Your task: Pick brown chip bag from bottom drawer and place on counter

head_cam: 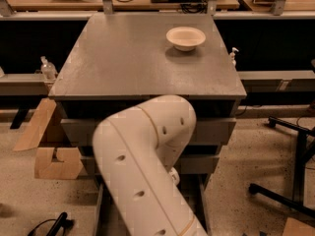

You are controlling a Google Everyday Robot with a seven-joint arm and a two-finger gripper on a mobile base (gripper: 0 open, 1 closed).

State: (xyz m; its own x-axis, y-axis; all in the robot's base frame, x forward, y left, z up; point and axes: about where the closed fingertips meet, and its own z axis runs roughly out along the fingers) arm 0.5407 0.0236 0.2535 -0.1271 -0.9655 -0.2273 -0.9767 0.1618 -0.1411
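Observation:
The counter [123,58] is the wide grey top of the drawer cabinet in the middle of the view. My white arm [142,166] bends down in front of the cabinet and covers most of the bottom drawer [99,208], of which only the thin grey side walls show. The brown chip bag is hidden behind the arm. My gripper is mostly hidden behind the arm, low in the middle of the picture.
A cream bowl [185,37] stands at the counter's back right. Two upper grey drawers [216,131] are shut. Cardboard pieces [49,151] lie on the floor to the left, a black chair base [295,181] to the right, a black tool [51,226] at bottom left.

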